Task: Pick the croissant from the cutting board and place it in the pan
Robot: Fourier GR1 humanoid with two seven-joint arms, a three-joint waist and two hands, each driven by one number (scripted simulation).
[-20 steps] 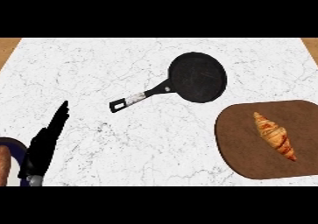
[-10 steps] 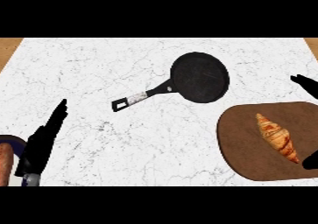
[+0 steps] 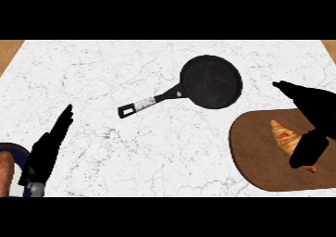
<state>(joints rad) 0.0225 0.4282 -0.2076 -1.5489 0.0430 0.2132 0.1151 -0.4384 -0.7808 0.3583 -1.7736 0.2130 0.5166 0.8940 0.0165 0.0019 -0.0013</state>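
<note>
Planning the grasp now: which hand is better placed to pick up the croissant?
The right hand. It hangs open directly over the croissant on the cutting board, on the pan's side of the counter. The left hand rests open at the far left edge.

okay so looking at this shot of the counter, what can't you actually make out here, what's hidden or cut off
- Croissant, head view: its lower middle is covered by the right hand, so contact cannot be told.
- Cutting board: its right side runs off the view's right edge and under that hand.
- Reddish item on a dark plate, lower left: cut by the edge, unidentifiable.
- Left hand: its forearm is mostly out of view.
</note>
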